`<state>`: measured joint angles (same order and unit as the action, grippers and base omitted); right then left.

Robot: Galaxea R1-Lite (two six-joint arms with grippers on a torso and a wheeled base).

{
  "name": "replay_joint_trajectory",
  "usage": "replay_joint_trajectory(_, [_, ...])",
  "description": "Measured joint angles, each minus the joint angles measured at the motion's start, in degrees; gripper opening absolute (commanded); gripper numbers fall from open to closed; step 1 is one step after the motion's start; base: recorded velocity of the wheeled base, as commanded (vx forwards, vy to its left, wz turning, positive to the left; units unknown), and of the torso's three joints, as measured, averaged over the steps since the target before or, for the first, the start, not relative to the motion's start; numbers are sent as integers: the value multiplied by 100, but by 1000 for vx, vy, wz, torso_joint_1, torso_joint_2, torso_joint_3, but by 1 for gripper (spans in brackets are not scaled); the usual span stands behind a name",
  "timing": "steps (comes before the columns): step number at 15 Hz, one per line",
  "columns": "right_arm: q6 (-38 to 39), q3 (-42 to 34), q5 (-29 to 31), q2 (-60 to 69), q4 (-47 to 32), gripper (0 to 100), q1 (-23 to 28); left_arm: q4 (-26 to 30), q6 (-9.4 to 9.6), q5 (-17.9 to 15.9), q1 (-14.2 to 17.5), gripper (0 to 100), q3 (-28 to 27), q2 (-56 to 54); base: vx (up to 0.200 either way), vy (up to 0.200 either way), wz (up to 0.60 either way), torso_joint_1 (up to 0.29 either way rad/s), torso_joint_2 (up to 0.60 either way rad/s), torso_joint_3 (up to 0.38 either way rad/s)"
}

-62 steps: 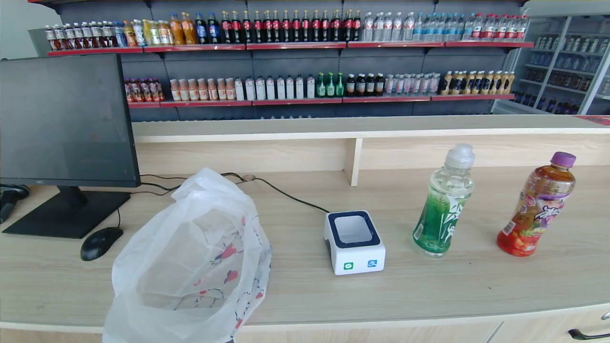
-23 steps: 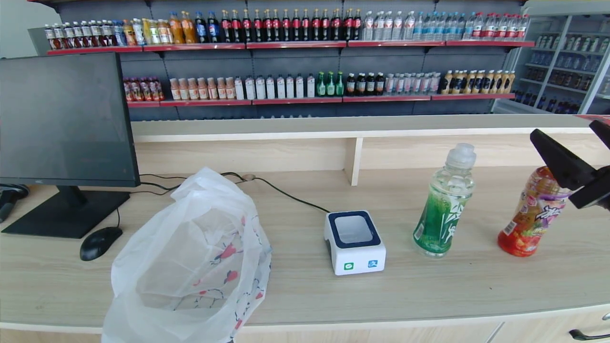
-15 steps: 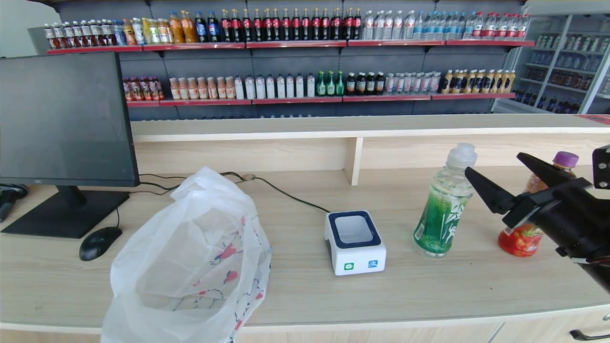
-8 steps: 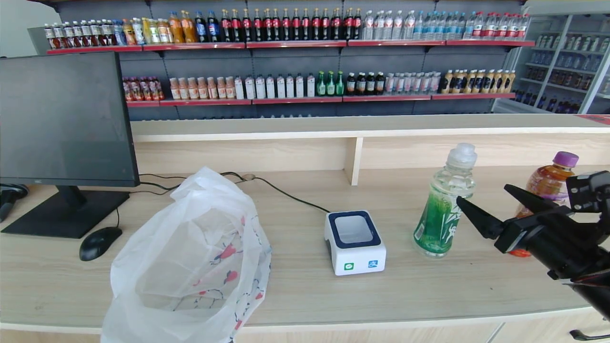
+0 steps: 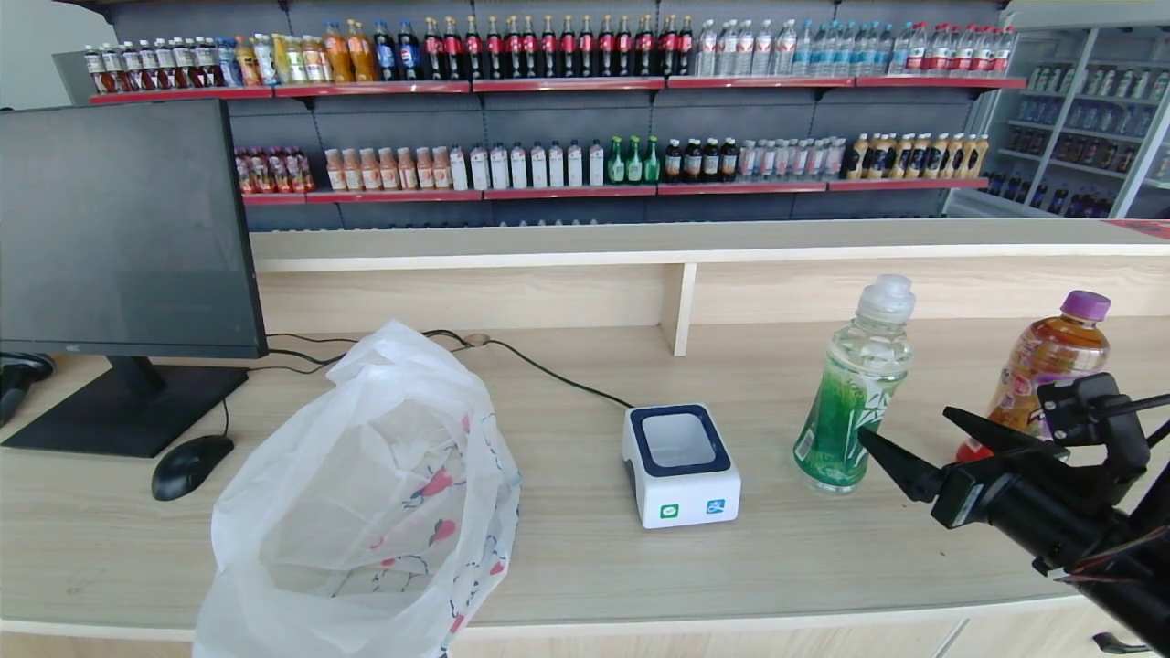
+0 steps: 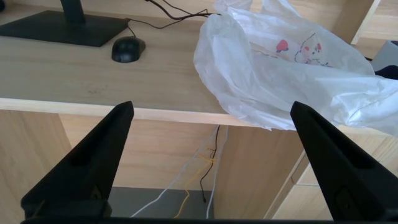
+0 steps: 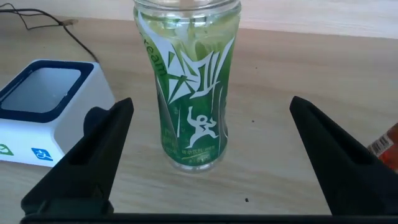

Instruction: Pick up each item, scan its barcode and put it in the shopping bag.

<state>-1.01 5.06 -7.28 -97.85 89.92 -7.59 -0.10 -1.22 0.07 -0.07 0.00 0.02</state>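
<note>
Right hand (image 5: pixel 907 425) open, fingers spread wide, level with the lower half of the clear plastic bottle with the green label (image 5: pixel 855 393) — near it, not touching. Bottle upright on the pale wooden desk (image 5: pixel 585 567), between the white box scanner (image 5: pixel 680 464) and the purple-capped orange-drink bottle (image 5: pixel 1042 366). Left hand (image 6: pixel 211 106) open, low before the desk edge — facing the white plastic shopping bag (image 5: pixel 366 512).

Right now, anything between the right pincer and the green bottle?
Nothing visible. The right pincer, open, faces the green bottle across bare counter. The scanner stands off to the bottle's left and the orange bottle to its right, neither in the gap.
</note>
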Motion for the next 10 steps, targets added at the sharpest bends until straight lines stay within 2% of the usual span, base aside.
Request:
replay_joint_trajectory(7, [210,-112,11,-212,2,100,-161,2,2,0,0,100,0,0,0,0,0,0,0,0])
replay_joint_trajectory(8, [205,-110,79,-232,2,100,-293,2,0,0,0,100,0,0,0,0,0,0,0,0])
replay_joint_trajectory(10, [249,-132,662,-250,0,100,-505,2,0,0,0,100,0,0,0,0,0,0,0,0])
